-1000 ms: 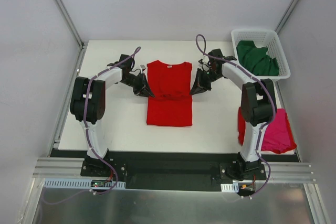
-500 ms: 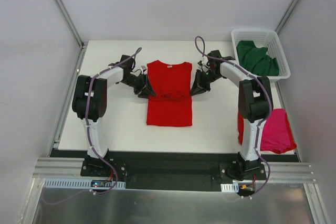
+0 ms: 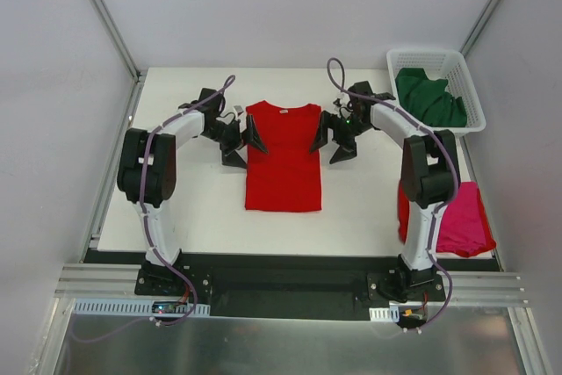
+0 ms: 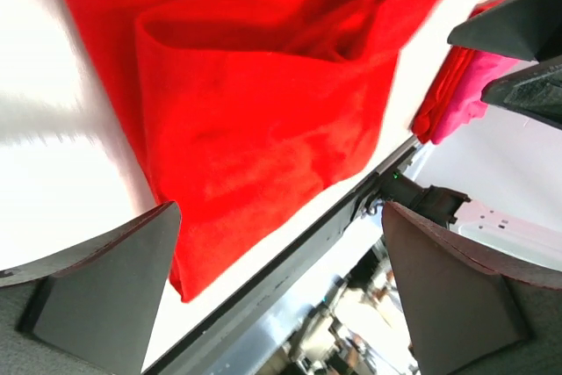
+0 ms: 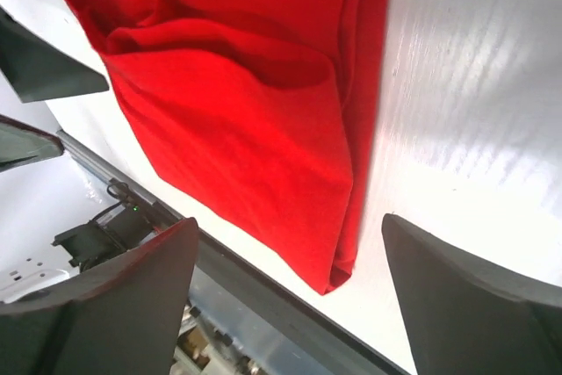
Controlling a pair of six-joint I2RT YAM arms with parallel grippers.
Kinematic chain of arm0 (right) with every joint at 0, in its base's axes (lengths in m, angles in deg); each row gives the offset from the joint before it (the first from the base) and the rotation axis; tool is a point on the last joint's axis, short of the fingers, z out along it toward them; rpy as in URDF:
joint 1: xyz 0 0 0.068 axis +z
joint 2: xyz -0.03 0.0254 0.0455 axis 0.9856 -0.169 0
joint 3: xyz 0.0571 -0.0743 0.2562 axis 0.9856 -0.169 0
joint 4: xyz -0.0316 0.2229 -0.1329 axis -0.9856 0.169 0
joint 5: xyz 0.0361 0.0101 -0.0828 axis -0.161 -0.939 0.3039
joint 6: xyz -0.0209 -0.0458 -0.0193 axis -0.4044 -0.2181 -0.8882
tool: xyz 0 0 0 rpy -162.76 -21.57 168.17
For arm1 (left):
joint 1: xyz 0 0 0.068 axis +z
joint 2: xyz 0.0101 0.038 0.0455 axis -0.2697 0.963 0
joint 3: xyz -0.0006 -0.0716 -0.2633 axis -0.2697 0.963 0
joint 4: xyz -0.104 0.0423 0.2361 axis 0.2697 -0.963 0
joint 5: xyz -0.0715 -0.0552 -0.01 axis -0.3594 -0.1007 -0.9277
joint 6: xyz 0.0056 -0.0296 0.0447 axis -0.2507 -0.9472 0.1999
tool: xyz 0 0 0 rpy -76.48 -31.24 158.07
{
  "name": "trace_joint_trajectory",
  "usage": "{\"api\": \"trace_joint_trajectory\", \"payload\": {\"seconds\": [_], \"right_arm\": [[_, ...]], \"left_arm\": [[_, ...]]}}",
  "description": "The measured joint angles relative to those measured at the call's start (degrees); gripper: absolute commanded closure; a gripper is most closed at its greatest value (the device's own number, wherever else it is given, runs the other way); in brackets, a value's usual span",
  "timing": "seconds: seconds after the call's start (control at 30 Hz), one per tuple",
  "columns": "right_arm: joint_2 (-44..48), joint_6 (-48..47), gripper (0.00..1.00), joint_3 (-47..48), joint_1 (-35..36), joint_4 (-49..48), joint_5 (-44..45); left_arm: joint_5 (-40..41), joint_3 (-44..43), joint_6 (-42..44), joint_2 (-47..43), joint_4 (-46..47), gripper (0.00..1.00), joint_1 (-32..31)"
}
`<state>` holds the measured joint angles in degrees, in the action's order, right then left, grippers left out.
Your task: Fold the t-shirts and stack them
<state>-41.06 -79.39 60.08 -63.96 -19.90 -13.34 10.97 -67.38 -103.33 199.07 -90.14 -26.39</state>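
1. The red t-shirt [image 3: 283, 157] is laid folded into a narrow rectangle at the middle of the table [image 3: 193, 208], with its collar toward the far edge.
2. The left gripper [image 3: 245, 148] is held at the shirt's left side, jaws spread wide, nothing clamped.
3. The right gripper [image 3: 329, 147] is held at the shirt's right side, jaws likewise apart and empty.
4. The green t-shirt [image 3: 428, 98] is bundled in the white basket [image 3: 392, 62] at the far right corner.
5. The magenta-pink t-shirt [image 3: 465, 221] is placed at the near right corner.

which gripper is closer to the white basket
Right. The right gripper is at the red shirt's right edge, toward the basket; the left gripper is at its left edge.
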Motion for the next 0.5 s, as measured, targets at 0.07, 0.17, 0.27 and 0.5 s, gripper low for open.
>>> {"api": "trace_joint_trajectory", "payload": {"seconds": [0.07,0.17,0.27,0.5], "right_arm": [[1.75,0.11,0.12,-0.09,0.07,-0.04,0.96],[5.33,0.55,0.12,-0.28,0.55,-0.72,2.32],[8.59,0.72,0.12,-1.42,2.03,-2.16,2.91],[15.93,1.81,0.12,-18.64,7.45,-7.58,3.69]], "left_arm": [[0.79,0.35,0.02,-2.4,-0.13,0.01,0.0],[1.42,0.76,0.07,-6.54,-0.13,0.01,0.0],[2.05,2.4,0.33,-10.36,0.52,0.01,0.0],[3.04,16.63,0.57,-15.69,1.44,0.01,0.0]]}}
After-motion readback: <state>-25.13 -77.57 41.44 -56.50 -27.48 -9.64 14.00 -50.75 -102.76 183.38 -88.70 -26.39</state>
